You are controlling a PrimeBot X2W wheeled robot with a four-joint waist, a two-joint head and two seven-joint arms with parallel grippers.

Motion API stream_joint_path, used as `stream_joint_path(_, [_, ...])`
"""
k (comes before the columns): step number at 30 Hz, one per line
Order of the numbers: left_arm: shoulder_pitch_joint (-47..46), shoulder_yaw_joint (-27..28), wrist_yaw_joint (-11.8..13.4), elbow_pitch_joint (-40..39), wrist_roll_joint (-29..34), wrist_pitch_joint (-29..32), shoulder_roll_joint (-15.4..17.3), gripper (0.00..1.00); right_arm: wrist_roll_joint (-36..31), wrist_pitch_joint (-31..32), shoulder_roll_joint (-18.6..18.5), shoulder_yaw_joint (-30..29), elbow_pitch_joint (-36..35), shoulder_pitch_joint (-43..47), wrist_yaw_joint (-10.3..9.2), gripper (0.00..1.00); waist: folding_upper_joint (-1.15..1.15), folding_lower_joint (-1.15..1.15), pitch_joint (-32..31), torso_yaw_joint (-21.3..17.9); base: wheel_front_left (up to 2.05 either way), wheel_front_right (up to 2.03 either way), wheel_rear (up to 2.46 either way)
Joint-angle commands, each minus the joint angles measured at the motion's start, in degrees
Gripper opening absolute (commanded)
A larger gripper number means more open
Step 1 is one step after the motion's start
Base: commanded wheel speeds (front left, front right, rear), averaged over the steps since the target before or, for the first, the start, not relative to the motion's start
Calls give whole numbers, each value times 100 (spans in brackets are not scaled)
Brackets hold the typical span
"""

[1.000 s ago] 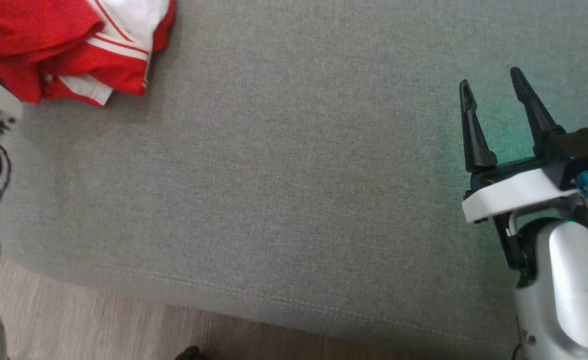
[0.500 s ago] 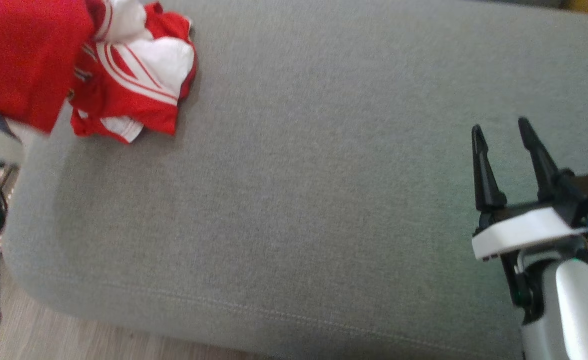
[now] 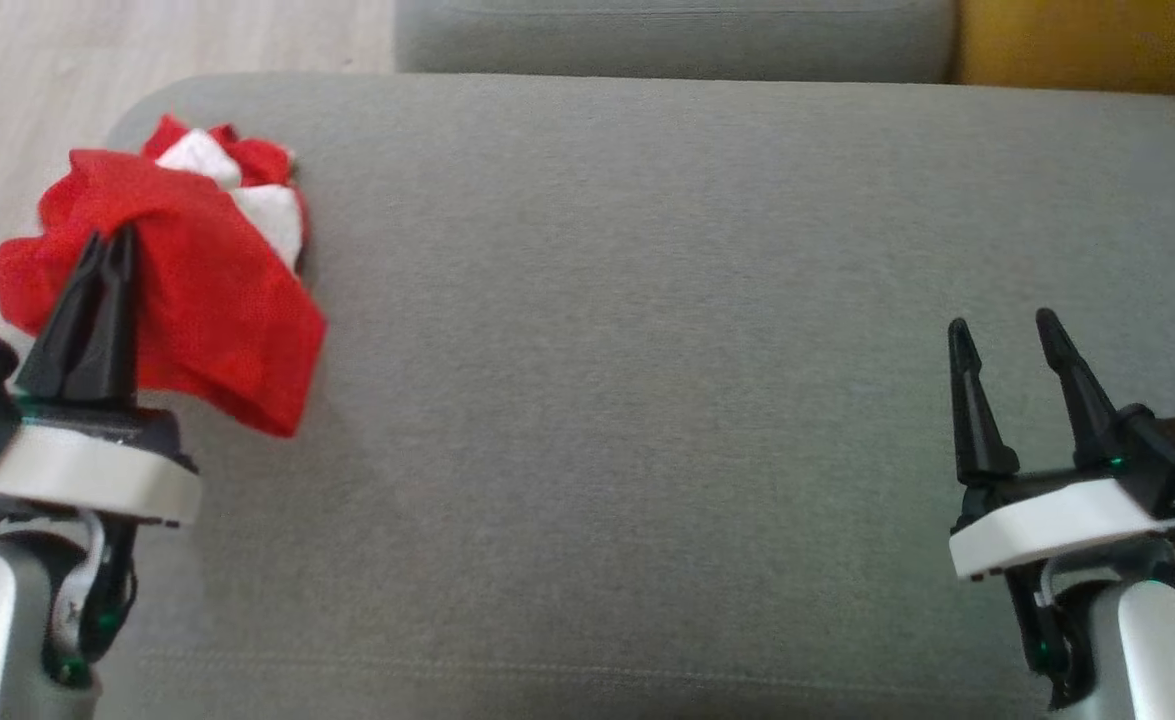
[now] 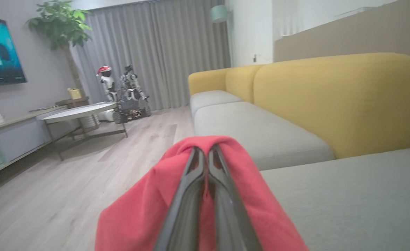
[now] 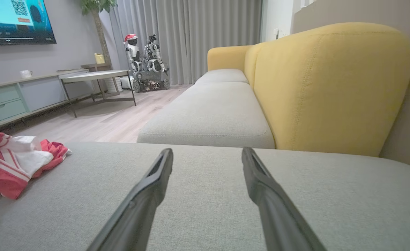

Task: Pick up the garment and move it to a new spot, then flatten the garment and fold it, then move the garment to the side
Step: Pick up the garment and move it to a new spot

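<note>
Home living room, yellow-backed sofa (image 5: pixel 330 87), wall television (image 5: pixel 13 21), grey curtains (image 5: pixel 191 35), coffee table (image 5: pixel 93 75), potted plant (image 4: pixel 60 28)

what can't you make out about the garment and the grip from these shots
Head view: the garment is bunched, so its type and outline are hidden; the left claw covers part.
Left wrist view: cloth drapes over the fingers, hiding how much is pinched.
Right wrist view: the left edge cuts off the garment.
TV text: too small.

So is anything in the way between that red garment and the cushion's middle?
Nothing visible does. The left gripper is shut on the red-and-white garment at the left end of the grey seat cushion, and the open right gripper sits far to the right.
</note>
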Motion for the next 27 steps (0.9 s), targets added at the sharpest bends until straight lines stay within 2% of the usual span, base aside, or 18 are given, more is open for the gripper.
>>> stream_joint_path(1, [-337, 153, -8, -321, 53, 91, 163, 0, 39, -10, -18, 126, -271, -89, -4, 100, 0, 1, -8, -236, 0, 0, 0])
stream_joint_path(5, [-509, -185, -114, -489, 91, 200, 44, 0, 83, -1, -18, 122, -386, -91, -4, 100, 0, 1, 96, -470, 0, 0, 0])
stream_joint_path(9, [-983, -705, -294, -401, 143, 248, -238, 0, 160, -17, -18, 178, -530, -180, -4, 100, 0, 1, 358, -839, 0, 0, 0])
stream_joint_path(10, [-1276, -966, -397, -241, 174, 241, -410, 0, 176, -29, -18, 210, -592, -237, -4, 100, 0, 1, 512, -1033, 0, 0, 0])
stream_joint_path(11, [-1276, -966, -397, -241, 174, 241, -410, 0, 176, -29, -18, 210, -592, -237, -4, 100, 0, 1, 512, -1033, 0, 0, 0])
stream_joint_path(16, [-2061, -1418, -614, 346, 181, 163, -813, 0, 271, -94, -18, 307, -672, -400, -4, 100, 0, 1, 915, -1539, 0, 0, 0])
stream_joint_path(27, [-3445, -2265, -893, 1494, 221, -10, -1466, 0, 534, -399, -18, 473, -720, -590, -4, 100, 0, 1, 1793, -2442, 0, 0, 0])
